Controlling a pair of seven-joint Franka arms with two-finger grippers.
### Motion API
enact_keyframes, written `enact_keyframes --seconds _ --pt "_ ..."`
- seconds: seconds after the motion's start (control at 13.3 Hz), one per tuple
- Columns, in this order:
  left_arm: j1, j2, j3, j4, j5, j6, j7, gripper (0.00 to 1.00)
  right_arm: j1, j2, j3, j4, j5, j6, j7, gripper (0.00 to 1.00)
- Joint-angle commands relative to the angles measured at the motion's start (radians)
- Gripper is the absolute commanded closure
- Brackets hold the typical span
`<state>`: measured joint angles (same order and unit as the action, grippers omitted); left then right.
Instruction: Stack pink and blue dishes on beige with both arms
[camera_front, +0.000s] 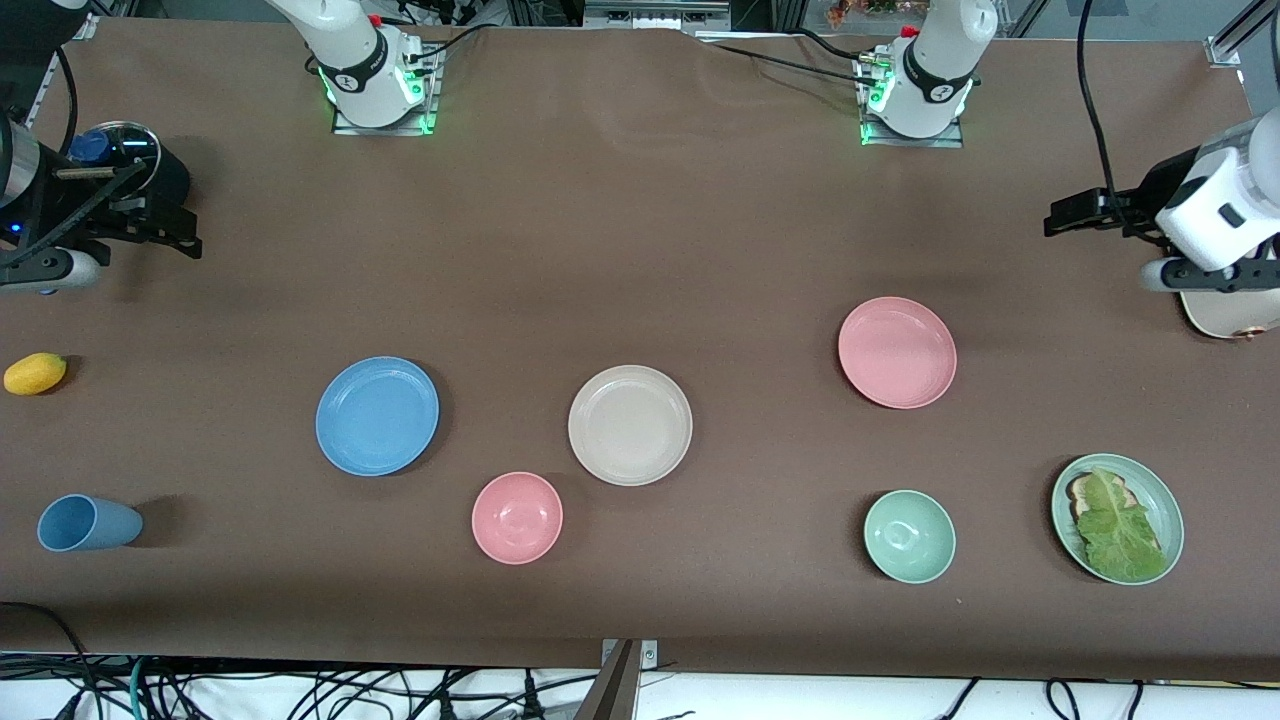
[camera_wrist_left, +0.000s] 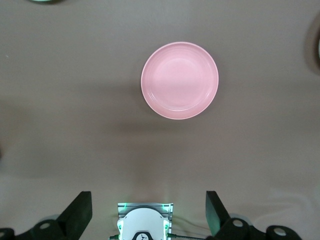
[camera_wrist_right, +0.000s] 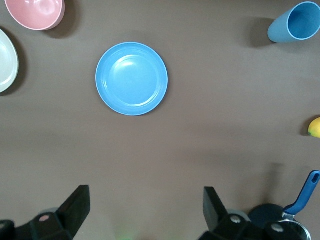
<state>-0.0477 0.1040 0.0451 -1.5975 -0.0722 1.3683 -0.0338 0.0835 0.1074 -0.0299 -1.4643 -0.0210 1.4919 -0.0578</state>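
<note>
The sky-blue plate (camera_front: 377, 415) lies flat on the brown table toward the right arm's end. The beige plate (camera_front: 630, 425) sits at the middle, and the salmon-pink plate (camera_front: 897, 352) lies toward the left arm's end. All three are apart and empty. My right gripper (camera_front: 170, 232) hangs open and empty high over the right arm's end; its wrist view has the blue plate (camera_wrist_right: 131, 78) well clear of the right gripper (camera_wrist_right: 146, 192). My left gripper (camera_front: 1075, 215) hangs open and empty over the left arm's end; its wrist view shows the pink plate (camera_wrist_left: 180, 80) far from the left gripper (camera_wrist_left: 148, 197).
A pink bowl (camera_front: 517, 517) sits nearer the front camera than the beige plate. A mint bowl (camera_front: 909, 536) and a mint plate with lettuce (camera_front: 1117, 518) lie toward the left arm's end. A blue cup (camera_front: 88, 523), a yellow fruit (camera_front: 35, 373) and a pot (camera_front: 120, 160) stand at the right arm's end.
</note>
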Motion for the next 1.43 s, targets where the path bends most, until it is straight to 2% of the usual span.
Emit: enact_keyframes --seconds 0.0,0.22,0.3,0.53,0.67,0.97,1.35 --pt "-0.006 0.134 -0.002 0.057 -0.003 -0.008 0.012 0.0 -0.007 -0.025 0.007 -0.024 -0.007 0.005 0.009 0.0" --pt "0.054 0.236 0.002 0.063 -0.023 0.003 0.064 0.0 -0.007 -0.025 0.007 -0.024 -0.005 0.004 0.009 0.0" --pt "0.063 0.261 0.001 0.062 -0.035 0.053 0.066 0.0 -0.007 -0.025 0.007 -0.024 -0.005 0.004 0.009 0.0" --pt "0.101 0.27 0.001 0.001 -0.067 0.207 0.071 0.0 -0.005 -0.025 0.007 -0.024 -0.005 0.004 0.009 0.0" --pt "0.132 0.298 0.001 -0.042 -0.124 0.308 0.159 0.0 -0.007 -0.025 0.007 -0.024 -0.005 0.004 0.009 0.0" --pt "0.161 0.358 -0.001 -0.07 -0.182 0.447 0.21 0.0 -0.007 -0.026 0.007 -0.024 -0.004 0.002 0.009 0.0" --pt "0.154 0.355 -0.013 -0.222 -0.233 0.654 0.25 0.0 -0.005 -0.026 0.011 -0.022 -0.004 0.005 0.009 0.0"
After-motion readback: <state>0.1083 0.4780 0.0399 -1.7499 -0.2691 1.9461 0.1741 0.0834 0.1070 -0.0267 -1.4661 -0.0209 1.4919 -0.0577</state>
